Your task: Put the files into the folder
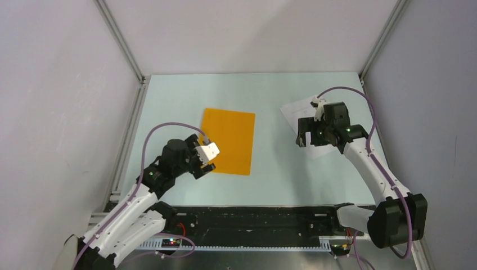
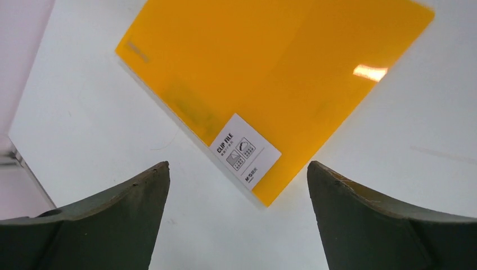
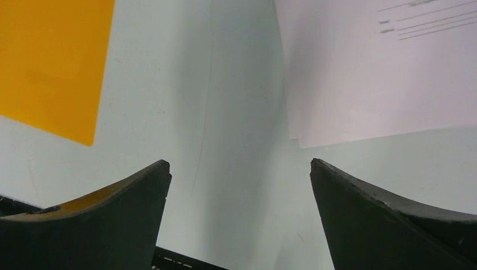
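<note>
The orange-yellow folder [image 1: 228, 140] lies flat and closed on the pale table, left of centre. In the left wrist view the folder [image 2: 270, 73] shows a white label [image 2: 245, 151] near its closest corner. My left gripper [image 1: 206, 167] hovers open at the folder's near left corner, and that corner points into the gap of the left gripper [image 2: 238, 169]. The files [image 1: 304, 109], white printed sheets, lie at the back right, partly hidden under my right arm. My right gripper [image 1: 304, 143] is open over bare table just off the near left corner of the files [image 3: 371, 79], holding nothing. The right wrist view also catches the folder [image 3: 50, 62].
White walls and aluminium frame posts [image 1: 126, 50] enclose the table on three sides. A black rail [image 1: 253, 219] with cables runs along the near edge between the arm bases. A strip of bare table [image 1: 275, 146] separates folder and files.
</note>
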Tool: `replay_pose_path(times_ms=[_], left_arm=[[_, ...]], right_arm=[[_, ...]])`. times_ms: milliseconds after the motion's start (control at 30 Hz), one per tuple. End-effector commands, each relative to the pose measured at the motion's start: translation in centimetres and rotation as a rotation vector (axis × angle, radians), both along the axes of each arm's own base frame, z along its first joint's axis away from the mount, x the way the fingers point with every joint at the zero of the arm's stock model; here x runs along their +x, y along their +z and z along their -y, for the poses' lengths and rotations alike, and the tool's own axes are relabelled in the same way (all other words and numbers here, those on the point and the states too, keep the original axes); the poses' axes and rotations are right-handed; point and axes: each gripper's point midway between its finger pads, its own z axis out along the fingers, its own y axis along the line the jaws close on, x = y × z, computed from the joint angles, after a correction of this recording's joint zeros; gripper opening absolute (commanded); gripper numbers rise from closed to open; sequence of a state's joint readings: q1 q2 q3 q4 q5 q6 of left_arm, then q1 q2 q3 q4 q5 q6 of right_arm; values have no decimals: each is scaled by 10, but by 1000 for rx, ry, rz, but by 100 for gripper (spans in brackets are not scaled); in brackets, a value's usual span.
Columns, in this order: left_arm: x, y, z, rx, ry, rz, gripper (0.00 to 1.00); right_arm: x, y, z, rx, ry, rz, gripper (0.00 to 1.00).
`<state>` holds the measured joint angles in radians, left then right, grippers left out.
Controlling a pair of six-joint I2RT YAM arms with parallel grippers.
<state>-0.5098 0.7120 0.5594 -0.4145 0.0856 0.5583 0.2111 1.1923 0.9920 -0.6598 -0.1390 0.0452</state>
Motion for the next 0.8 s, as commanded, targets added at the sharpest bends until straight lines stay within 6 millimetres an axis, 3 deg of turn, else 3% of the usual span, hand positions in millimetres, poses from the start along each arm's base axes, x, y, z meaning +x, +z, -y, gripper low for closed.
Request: replay_pose_path(times_ms=[0,133,400,600,767], left_arm=[[-6,-25,3,213,-223,40,95],[-9,-31,7,314,-370,119,92],[-12,-57,0,468,-502,227,87],[-13,-69,0,486,-523,238,84],[-9,-84,-7,543,-522,228,81]], right_arm=[[1,7,-31,126,131,24,99],[1,0,-64,259,286,-21,98],[25,-33,-108,393,294,-114,95],[21,-54,-126,417,323,-187,95],[23,-68,-129,409,330,-218,95]])
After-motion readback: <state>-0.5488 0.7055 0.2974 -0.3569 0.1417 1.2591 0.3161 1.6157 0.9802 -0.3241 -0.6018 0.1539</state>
